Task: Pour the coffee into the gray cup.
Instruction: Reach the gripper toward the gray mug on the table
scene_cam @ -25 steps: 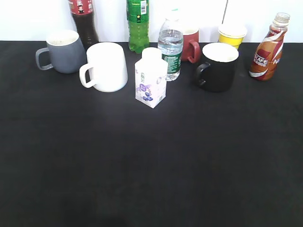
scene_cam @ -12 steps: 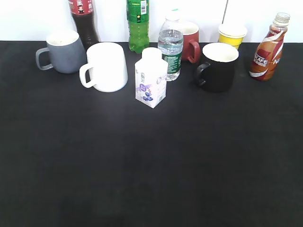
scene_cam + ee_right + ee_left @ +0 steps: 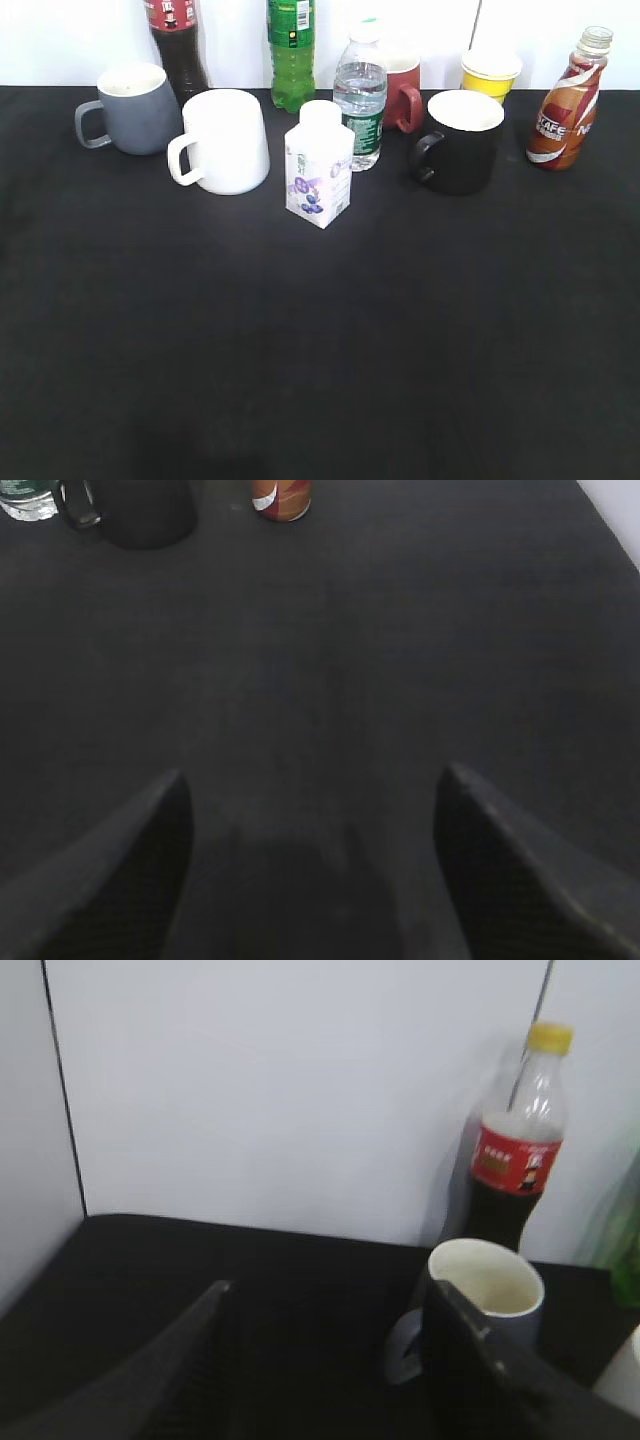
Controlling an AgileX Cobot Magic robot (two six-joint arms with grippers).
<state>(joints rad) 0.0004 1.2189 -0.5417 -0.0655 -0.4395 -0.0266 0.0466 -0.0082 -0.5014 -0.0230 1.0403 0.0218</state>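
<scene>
The coffee bottle (image 3: pixel 566 100) stands upright at the far right of the table, uncapped, with brown liquid inside; its base shows at the top of the right wrist view (image 3: pixel 280 498). The gray cup (image 3: pixel 135 108) stands at the far left, handle to the left, and also shows in the left wrist view (image 3: pixel 490 1295). My left gripper (image 3: pixel 325 1295) is open and empty, its right finger in front of the gray cup. My right gripper (image 3: pixel 312 785) is open and empty over bare table, well short of the coffee bottle. Neither gripper shows in the exterior view.
Along the back stand a cola bottle (image 3: pixel 178 45), a green bottle (image 3: pixel 291 50), a water bottle (image 3: pixel 360 95), a red mug (image 3: pixel 402 92) and a yellow cup (image 3: pixel 490 72). A white mug (image 3: pixel 225 140), a small carton (image 3: pixel 318 165) and a black mug (image 3: pixel 460 140) stand in front.
</scene>
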